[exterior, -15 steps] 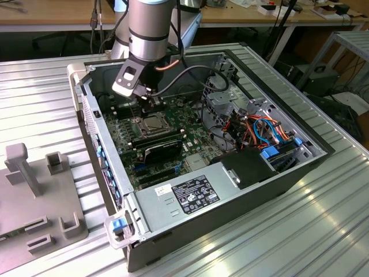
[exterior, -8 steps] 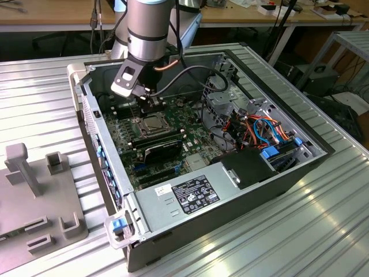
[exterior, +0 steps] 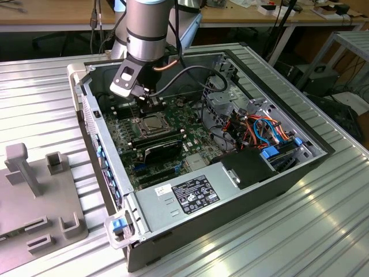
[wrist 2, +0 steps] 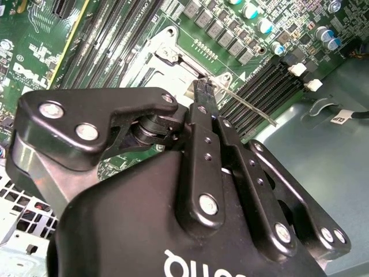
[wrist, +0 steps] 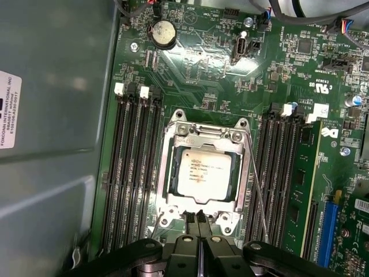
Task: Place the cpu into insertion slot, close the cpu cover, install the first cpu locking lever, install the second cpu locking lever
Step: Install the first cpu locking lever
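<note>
Exterior view: tool [exterior: 149, 107] at 12 o'clock of the cpu cover [exterior: 140, 123].
Tool narrow, fingertips together; cpu [wrist: 203, 175] lies under that closed cover.

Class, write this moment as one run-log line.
cpu: in insertion slot | cpu cover: down around it | gripper: shut, at cover's edge

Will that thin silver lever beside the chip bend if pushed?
Probably springy: the lever is a long, thin metal rod. It likely swings, not slides, being anchored by the cpu cover. Smooth and narrow, it may slip.
</note>
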Robot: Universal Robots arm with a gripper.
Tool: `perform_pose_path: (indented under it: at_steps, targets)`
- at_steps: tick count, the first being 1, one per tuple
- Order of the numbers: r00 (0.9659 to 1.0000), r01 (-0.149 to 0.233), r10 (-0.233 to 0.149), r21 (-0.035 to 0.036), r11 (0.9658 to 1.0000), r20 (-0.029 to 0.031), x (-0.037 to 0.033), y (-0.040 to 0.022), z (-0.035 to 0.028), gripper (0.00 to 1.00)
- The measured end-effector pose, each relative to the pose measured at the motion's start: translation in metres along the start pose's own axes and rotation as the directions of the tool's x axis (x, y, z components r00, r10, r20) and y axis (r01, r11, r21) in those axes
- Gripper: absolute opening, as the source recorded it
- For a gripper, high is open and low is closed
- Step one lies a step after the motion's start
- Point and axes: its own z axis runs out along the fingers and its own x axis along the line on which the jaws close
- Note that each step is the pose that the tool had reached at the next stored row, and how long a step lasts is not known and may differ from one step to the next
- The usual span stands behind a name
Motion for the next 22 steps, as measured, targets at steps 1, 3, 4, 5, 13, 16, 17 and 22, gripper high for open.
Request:
perform_pose_path:
  at_steps: [1, 3, 4, 5, 13, 16, 17, 22]
  targets:
    - [1.0, 0.0, 0.0, 0.0, 1.0, 0.0, 0.0, -0.0002, 0.0, 0.11]
    - [1.0, 0.0, 0.0, 0.0, 1.0, 0.0, 0.0001, -0.0007, 0.0, 0.11]
    - [1.0, 0.0, 0.0, 0.0, 1.0, 0.0, 0.0001, -0.0009, 0.0, 0.11]
    - [1.0, 0.0, 0.0, 0.0, 1.0, 0.0, 0.0002, -0.0012, 0.0, 0.11]
    - [1.0, 0.0, 0.0, 0.0, 1.0, 0.0, 0.0005, -0.0037, -0.0001, 0.11]
    - [1.0, 0.0, 0.0, 0.0, 1.0, 0.0, 0.0006, -0.0045, -0.0001, 0.11]
    - [1.0, 0.0, 0.0, 0.0, 1.0, 0.0, 0.0006, -0.0047, -0.0001, 0.11]
    - [1.0, 0.0, 0.0, 0.0, 1.0, 0.0, 0.0008, -0.006, -0.0001, 0.11]
